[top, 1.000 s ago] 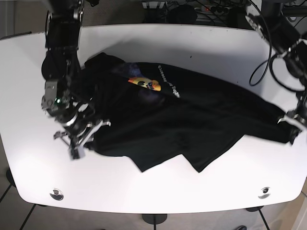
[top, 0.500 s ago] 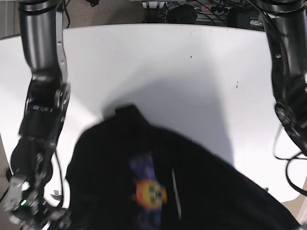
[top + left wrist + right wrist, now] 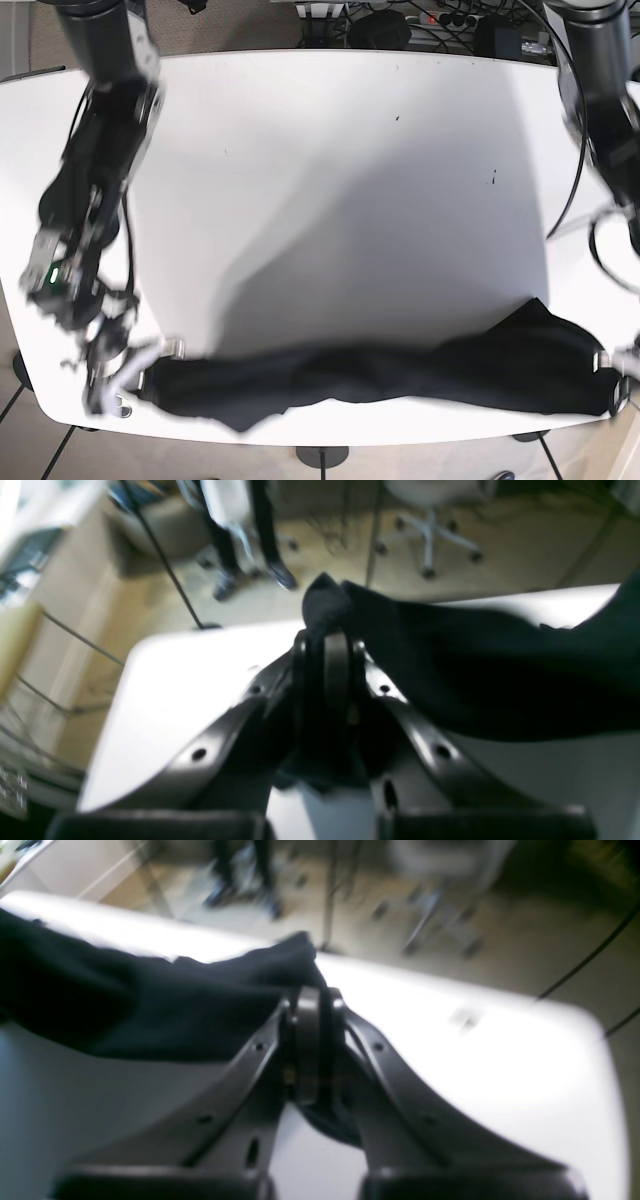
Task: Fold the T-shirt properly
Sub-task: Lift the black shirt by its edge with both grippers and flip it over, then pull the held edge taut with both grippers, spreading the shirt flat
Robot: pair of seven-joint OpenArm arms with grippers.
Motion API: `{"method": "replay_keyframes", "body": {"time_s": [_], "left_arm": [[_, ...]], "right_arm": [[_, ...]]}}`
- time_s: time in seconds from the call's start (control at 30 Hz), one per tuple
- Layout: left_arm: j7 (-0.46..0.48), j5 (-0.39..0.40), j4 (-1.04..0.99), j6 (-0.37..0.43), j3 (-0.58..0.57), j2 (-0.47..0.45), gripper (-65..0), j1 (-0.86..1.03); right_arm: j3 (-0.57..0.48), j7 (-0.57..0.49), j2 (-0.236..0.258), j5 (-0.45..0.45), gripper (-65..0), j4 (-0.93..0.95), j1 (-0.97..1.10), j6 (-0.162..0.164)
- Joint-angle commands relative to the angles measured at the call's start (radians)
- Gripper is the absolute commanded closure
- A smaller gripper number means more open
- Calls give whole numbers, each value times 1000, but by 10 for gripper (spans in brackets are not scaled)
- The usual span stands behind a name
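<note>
The black T-shirt (image 3: 380,385) is stretched into a long band along the table's near edge, sagging in the middle. In the base view my right gripper (image 3: 155,362) holds its left end and my left gripper (image 3: 612,372) holds its right end. The left wrist view shows the left gripper (image 3: 325,635) shut on a bunched corner of the T-shirt (image 3: 480,670), which runs off to the right. My right gripper (image 3: 310,1000) is shut on the other corner in the right wrist view, where the T-shirt (image 3: 150,1005) trails to the left. The print is hidden.
The white table (image 3: 340,180) spreads behind the shirt. Cables and a power strip (image 3: 500,35) lie past its far edge. Both wrist views look over the table's edge to the floor, an office chair base (image 3: 430,535) and someone's legs (image 3: 250,535).
The shirt lay spread across the table's middle, was lifted toward the camera, and now hangs stretched along the near edge. Both arms have moved toward the near side and apart.
</note>
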State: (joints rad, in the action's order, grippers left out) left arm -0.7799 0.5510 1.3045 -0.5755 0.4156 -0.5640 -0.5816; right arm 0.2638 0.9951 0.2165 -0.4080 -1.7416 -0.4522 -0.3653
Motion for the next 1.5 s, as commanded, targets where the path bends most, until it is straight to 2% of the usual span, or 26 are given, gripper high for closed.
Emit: {"method": "replay_keyframes", "body": {"time_s": [0.03, 0.17, 0.23, 0.33, 0.53, 0.6, 0.7, 0.83, 0.9, 1.0, 1.1, 1.13, 1.3, 1.5], "left_arm": [[38, 42, 62, 7, 42, -34, -1, 94], [43, 109, 122, 7, 138, -23, -1, 381], [43, 123, 151, 7, 200, 28, -1, 496], [43, 119, 195, 4, 260, 77, -1, 647], [44, 111, 198, -71, 339, 138, -1, 823], [44, 59, 198, -73, 339, 144, -1, 832], [44, -45, 186, -123, 355, 174, 0, 832], [40, -154, 191, -123, 420, 235, 0, 832], [40, -174, 191, -123, 424, 244, 0, 831], [40, -173, 191, -123, 424, 244, 0, 831], [40, -173, 191, -123, 424, 244, 0, 831], [40, -173, 191, -123, 424, 244, 0, 831], [40, -173, 191, -123, 426, 244, 0, 831], [40, -173, 191, -123, 424, 243, 0, 831]], "right_arm": [[38, -71, 18, -29, -17, -24, 88, 5], [52, -155, 25, -81, -17, -22, 330, 5], [73, -183, 25, -81, -17, -21, 432, 4], [104, -200, 18, -81, -17, -22, 551, -38], [182, -200, 16, -79, -19, -18, 686, -65], [182, -200, 16, -78, -19, -18, 709, -65], [185, -201, 16, -75, -19, -18, 729, -65], [185, -201, 16, -81, -22, -24, 757, -67], [183, -195, 16, -84, -76, -47, 766, -94], [183, -193, 1, -119, -270, -67, 792, -157], [182, -193, 4, -202, -469, -68, 795, -165], [177, -192, 4, -216, -501, -68, 794, -163], [121, -81, 1, -214, -503, -54, 688, -169], [-18, -68, -4, -222, -501, 73, 582, -165]]}}
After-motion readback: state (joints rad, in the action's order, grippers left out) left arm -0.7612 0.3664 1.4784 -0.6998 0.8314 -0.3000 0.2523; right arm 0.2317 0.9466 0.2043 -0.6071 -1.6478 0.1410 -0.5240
